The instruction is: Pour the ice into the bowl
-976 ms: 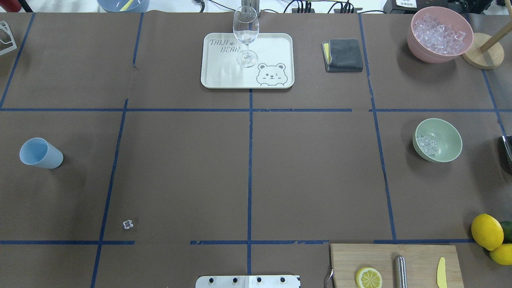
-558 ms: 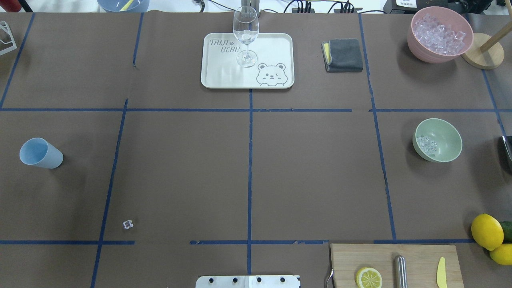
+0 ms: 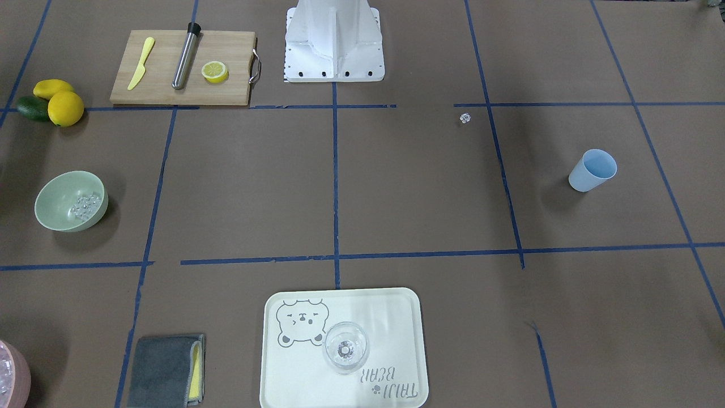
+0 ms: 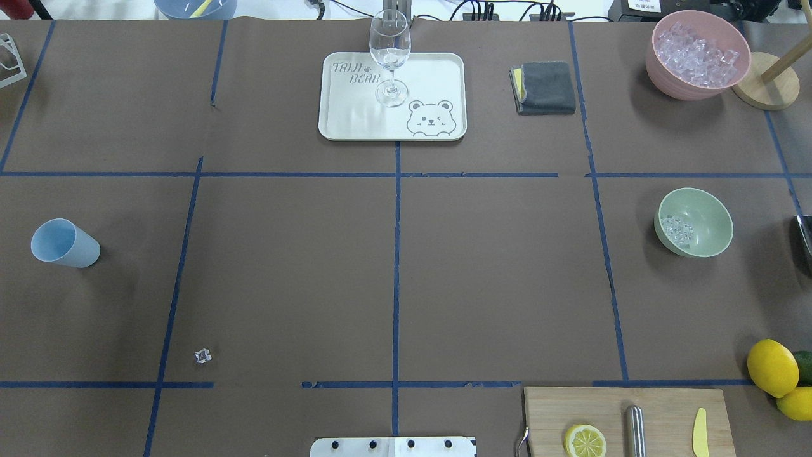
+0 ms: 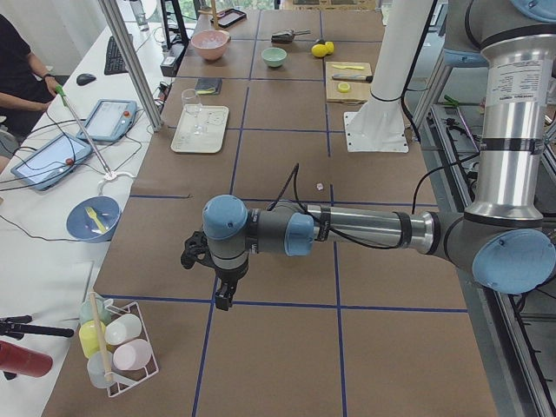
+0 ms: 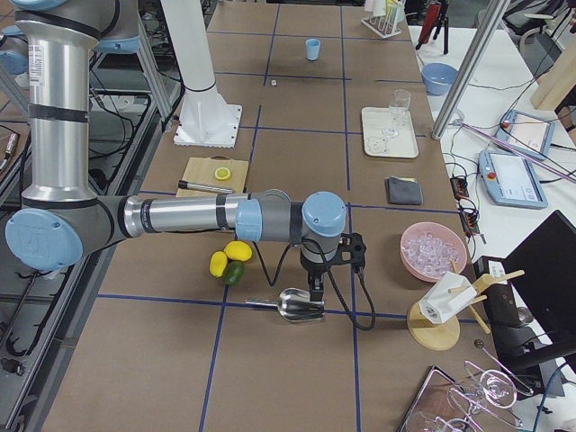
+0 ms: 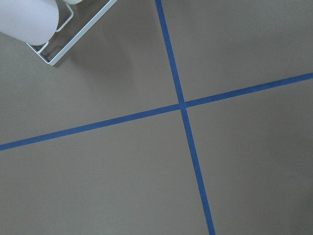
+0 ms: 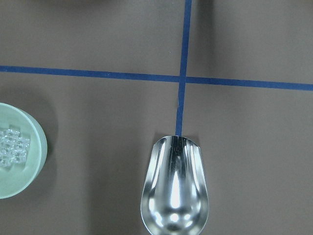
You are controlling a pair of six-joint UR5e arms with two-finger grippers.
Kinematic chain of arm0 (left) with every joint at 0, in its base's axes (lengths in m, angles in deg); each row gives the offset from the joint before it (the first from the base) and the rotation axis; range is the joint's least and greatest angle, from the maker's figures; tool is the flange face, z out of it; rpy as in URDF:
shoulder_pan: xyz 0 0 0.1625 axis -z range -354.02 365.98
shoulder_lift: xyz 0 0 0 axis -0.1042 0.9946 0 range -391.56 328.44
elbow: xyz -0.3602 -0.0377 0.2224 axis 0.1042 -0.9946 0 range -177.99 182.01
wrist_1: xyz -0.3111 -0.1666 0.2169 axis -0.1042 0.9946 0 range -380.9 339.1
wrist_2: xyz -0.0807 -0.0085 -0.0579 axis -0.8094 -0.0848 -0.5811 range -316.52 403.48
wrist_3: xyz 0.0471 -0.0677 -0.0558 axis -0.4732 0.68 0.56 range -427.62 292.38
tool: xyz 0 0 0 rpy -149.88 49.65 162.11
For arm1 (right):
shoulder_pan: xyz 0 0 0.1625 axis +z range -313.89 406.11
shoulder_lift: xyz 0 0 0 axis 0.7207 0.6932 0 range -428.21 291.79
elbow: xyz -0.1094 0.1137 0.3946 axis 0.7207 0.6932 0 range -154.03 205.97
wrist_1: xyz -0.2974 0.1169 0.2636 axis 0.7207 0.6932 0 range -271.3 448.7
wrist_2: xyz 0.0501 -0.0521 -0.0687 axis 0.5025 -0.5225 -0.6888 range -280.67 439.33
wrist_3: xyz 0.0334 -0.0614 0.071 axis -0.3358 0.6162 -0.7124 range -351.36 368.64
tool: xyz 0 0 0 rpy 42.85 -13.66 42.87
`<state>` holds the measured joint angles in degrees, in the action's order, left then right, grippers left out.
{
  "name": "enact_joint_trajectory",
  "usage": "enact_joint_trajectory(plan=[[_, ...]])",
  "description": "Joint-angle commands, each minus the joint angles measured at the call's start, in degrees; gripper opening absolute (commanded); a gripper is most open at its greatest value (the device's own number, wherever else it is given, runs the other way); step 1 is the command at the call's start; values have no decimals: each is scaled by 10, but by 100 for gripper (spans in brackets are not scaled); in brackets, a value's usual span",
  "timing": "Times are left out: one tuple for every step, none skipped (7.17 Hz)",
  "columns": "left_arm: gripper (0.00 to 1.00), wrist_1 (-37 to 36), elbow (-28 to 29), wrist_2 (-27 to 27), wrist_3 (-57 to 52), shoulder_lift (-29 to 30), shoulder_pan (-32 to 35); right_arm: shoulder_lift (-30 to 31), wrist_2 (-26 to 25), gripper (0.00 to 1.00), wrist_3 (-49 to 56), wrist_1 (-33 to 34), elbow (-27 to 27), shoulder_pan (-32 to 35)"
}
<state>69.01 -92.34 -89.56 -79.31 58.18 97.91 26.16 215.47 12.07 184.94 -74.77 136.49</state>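
Observation:
The sage-green bowl (image 4: 709, 216) stands at the table's right side and holds a small cluster of ice (image 4: 677, 230). It also shows in the front view (image 3: 54, 198) with the ice (image 3: 85, 207), and at the left edge of the right wrist view (image 8: 29, 161). A light blue cup (image 4: 63, 243) stands empty far left. My left gripper (image 5: 221, 300) hangs over bare table at the left end. My right gripper (image 6: 315, 290) hangs above a metal scoop (image 8: 173, 191). I cannot tell whether either is open or shut.
A stray clear cube (image 4: 202, 356) lies front left. A pink bowl of ice (image 4: 698, 54) stands back right. A tray (image 4: 434, 76) with a wine glass (image 4: 389, 57), a grey cloth (image 4: 544, 87), a cutting board (image 4: 666, 412) and lemons (image 4: 772, 367) surround the middle.

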Motion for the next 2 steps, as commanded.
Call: enact_joint_trajectory(plan=[[100, 0, -1, 0, -1, 0, 0, -1, 0, 100, 0, 0, -1, 1], [100, 1, -1, 0, -1, 0, 0, -1, 0, 100, 0, 0, -2, 1]])
